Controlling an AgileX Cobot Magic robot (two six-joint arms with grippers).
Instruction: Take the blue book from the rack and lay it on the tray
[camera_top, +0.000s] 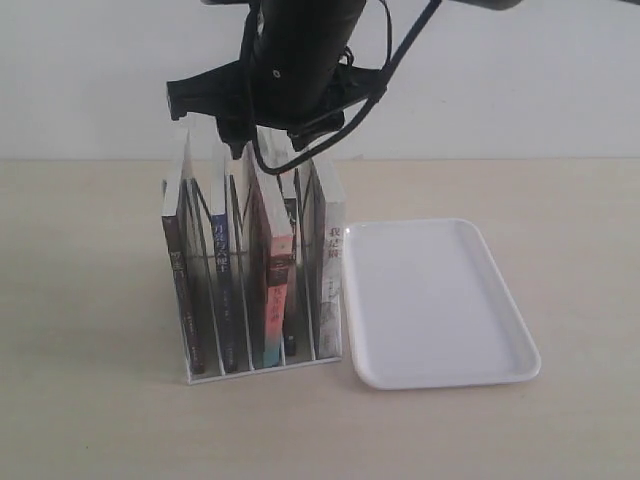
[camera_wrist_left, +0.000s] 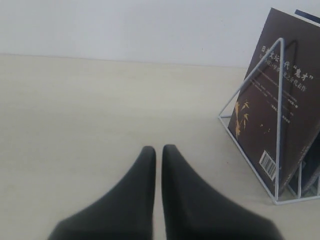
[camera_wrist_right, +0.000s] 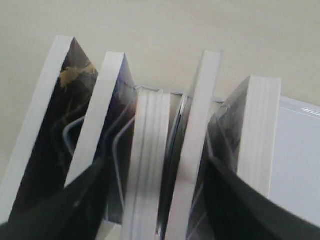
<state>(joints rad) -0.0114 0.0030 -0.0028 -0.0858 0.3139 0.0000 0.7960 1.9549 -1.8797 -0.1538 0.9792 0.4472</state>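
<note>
One blue book (camera_top: 222, 275) in rack (camera_top: 262, 372) | right end effector (camera_top: 268, 148) spread above

Illumination is bright, even and diffuse in all views; no source is visible. Exterior view: the tabletop (camera_top: 90, 320) shows only faint, soft shadows by the rack (camera_top: 262, 366). The tray (camera_top: 440, 300) reads near-white, without hard glare. Left wrist view: the left end effector (camera_wrist_left: 158, 150) is soft, the background sharp. Right wrist view: dimmer. The page edges of the books (camera_wrist_right: 150, 150) are soft and the right end effector (camera_wrist_right: 156, 167) is blurred, probably through closeness.
</note>
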